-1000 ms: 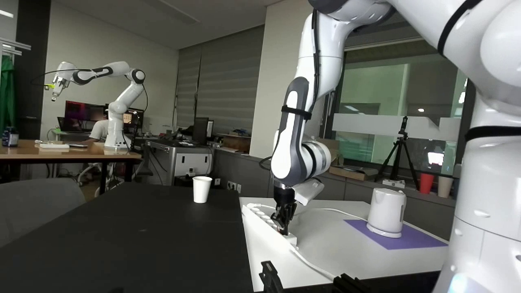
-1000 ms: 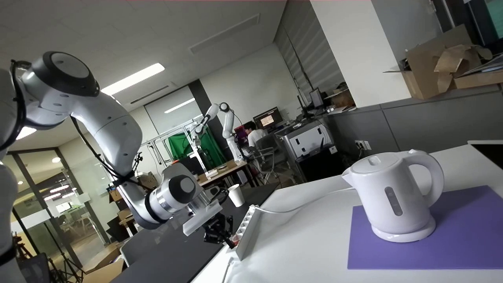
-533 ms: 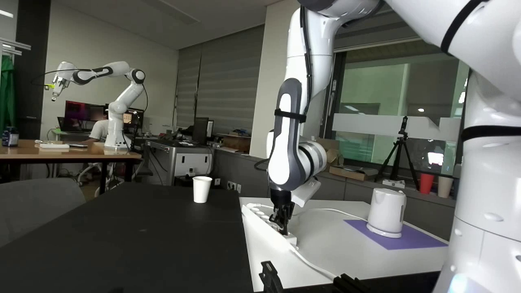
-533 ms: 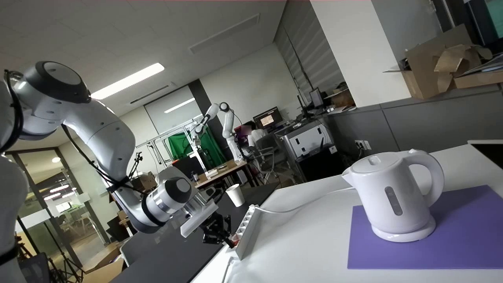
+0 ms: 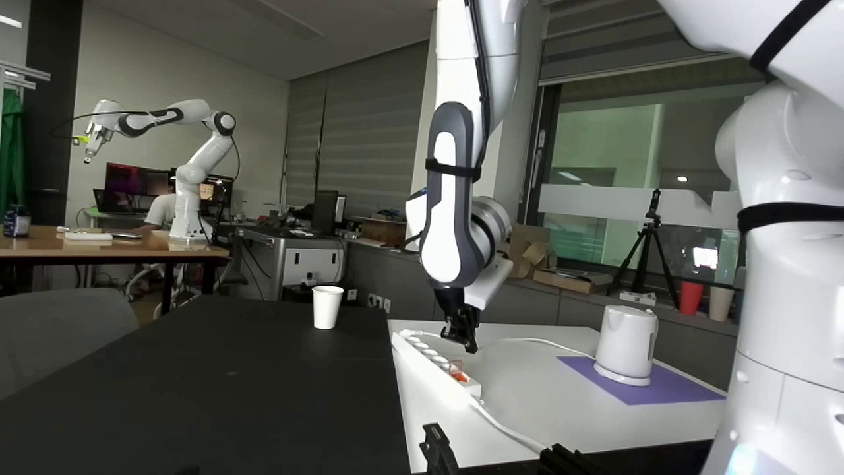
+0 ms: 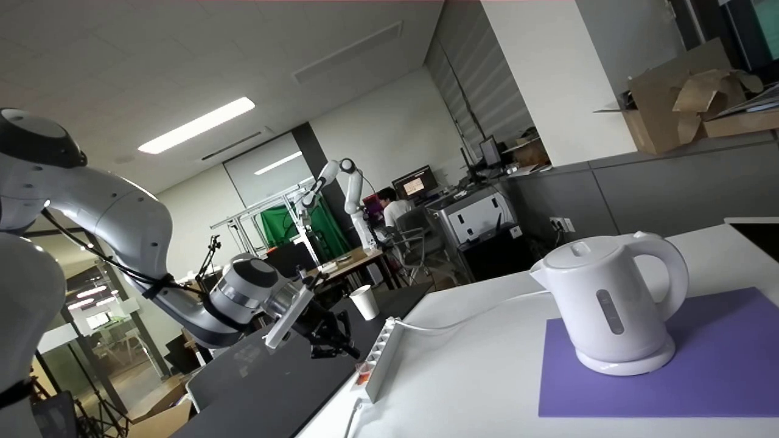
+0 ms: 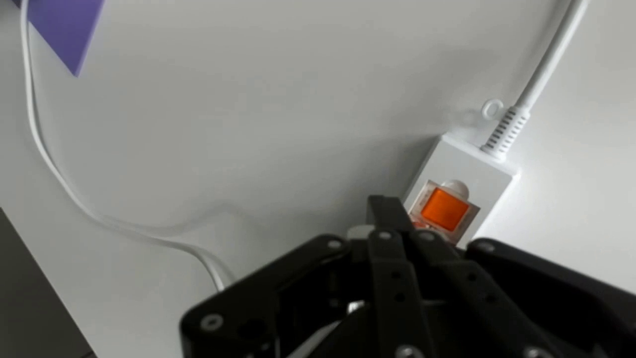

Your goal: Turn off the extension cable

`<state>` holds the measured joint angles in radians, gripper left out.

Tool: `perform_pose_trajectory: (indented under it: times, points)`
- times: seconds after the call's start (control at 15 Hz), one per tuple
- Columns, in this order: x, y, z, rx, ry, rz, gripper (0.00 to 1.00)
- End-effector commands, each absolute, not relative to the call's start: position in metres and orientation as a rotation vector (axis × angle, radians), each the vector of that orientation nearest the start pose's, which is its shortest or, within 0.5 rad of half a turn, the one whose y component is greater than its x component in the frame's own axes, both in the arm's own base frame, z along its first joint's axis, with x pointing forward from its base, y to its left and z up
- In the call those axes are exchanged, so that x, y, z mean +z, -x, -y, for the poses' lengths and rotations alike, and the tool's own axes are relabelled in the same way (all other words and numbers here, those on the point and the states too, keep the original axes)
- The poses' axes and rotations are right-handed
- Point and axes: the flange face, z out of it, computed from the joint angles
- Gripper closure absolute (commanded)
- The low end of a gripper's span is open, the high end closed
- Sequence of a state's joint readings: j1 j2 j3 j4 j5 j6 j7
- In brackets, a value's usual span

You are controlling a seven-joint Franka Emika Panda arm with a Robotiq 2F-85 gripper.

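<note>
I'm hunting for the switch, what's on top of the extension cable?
The extension cable carries an orange switch, a clear flap beside it, sockets, and a white plug at the opposite end. Whatever's beneath the plug is covered; in the wrist view, the claw hides most sockets.

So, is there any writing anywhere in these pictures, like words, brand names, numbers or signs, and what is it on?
Nothing can be read for certain.
Power strip: no legible lettering around its orange switch.
Kettle: no legible brand; any marks on its little window are too small to read.
Dark jar: its label is too small to read.
Lit screen: too small and blurred to read.
</note>
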<state>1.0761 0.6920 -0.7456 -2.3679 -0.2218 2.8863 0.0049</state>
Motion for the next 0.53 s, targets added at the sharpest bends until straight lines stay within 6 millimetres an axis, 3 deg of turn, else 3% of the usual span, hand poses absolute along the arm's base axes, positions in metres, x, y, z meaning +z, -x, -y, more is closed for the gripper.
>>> perform_pose_trajectory:
  times: [0.0,0.2,0.27,0.33,0.47]
  points:
    - [0.154,-0.474,-0.128,0.063,-2.501,-0.77,1.0]
    - [0.179,-0.477,-0.122,0.078,-2.512,-0.72,1.0]
    - [0.188,-0.476,-0.119,0.081,-2.528,-0.723,0.74]
    - [0.199,-0.475,-0.114,0.096,-2.572,-0.705,0.73]
    - [0.223,-0.474,-0.104,0.122,-2.673,-0.662,0.61]
